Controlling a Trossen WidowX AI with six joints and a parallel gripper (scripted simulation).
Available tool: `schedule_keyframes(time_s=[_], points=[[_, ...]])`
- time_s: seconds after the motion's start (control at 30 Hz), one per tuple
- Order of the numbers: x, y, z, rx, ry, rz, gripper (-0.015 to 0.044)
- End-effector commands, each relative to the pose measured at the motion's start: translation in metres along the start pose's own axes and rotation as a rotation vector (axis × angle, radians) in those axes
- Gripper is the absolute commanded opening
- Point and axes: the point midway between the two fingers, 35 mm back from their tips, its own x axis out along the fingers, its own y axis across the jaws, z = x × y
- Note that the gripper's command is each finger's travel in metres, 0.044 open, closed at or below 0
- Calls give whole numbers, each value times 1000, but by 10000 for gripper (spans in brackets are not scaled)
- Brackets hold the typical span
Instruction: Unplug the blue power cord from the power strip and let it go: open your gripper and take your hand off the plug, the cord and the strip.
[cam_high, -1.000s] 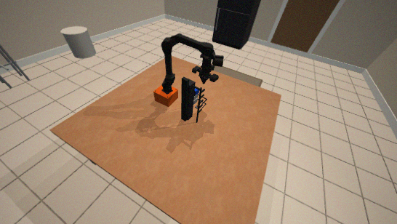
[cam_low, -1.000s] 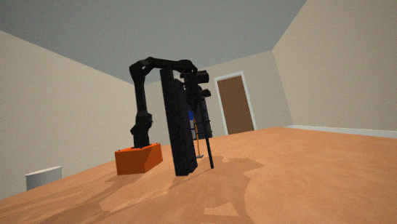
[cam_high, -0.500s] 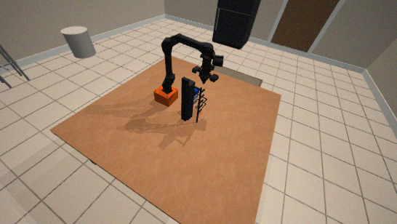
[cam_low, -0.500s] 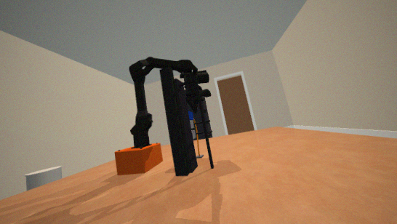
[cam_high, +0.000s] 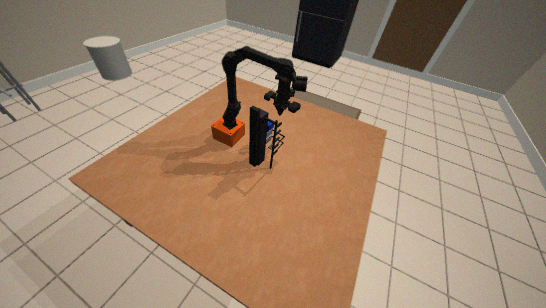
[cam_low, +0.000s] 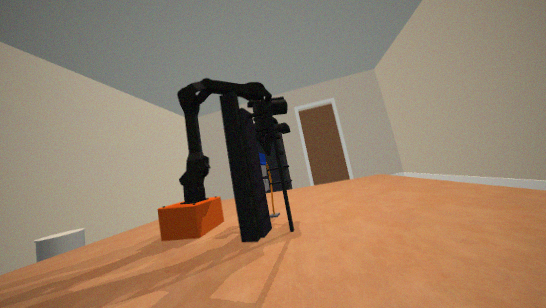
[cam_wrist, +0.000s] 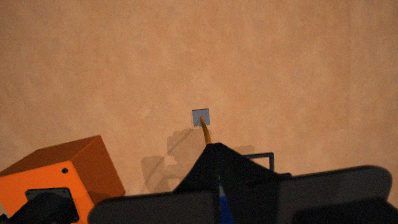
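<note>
The black gripper (cam_high: 280, 112) (cam_low: 268, 151) (cam_wrist: 214, 149) points down with its jaws together. A blue piece (cam_high: 269, 126) (cam_low: 262, 159) (cam_wrist: 226, 211) shows at seven o'clock from the fingertips in the top and exterior views; in the wrist view it lies at six o'clock, partly hidden by the fingers. Whether it is the power cord's plug, and whether it is still seated in the strip, cannot be told.

The tall black upright (cam_high: 257, 137) (cam_low: 245, 175) stands beside a thin black post (cam_high: 272, 157) (cam_low: 288, 207). An orange-yellow cord (cam_low: 271, 191) (cam_wrist: 206, 135) runs to a small gray square plate (cam_low: 274, 215) (cam_wrist: 196, 119) on the tan mat (cam_high: 300, 210) (cam_low: 400, 240) (cam_wrist: 200, 50), at eleven o'clock from the fingertips in the wrist view. The orange base block (cam_high: 221, 135) (cam_low: 172, 225) (cam_wrist: 100, 165) sits toward eight o'clock in the top view.
</note>
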Motion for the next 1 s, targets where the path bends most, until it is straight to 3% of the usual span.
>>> schedule_keyframes(time_s=[0.0, 0.2, 0.97], points=[[0, 0, -1, 4, 3, -2, 0], [0, 0, 0, 0, 0, 0, 157], [-8, 0, -3, 4, 3, -2, 160]])
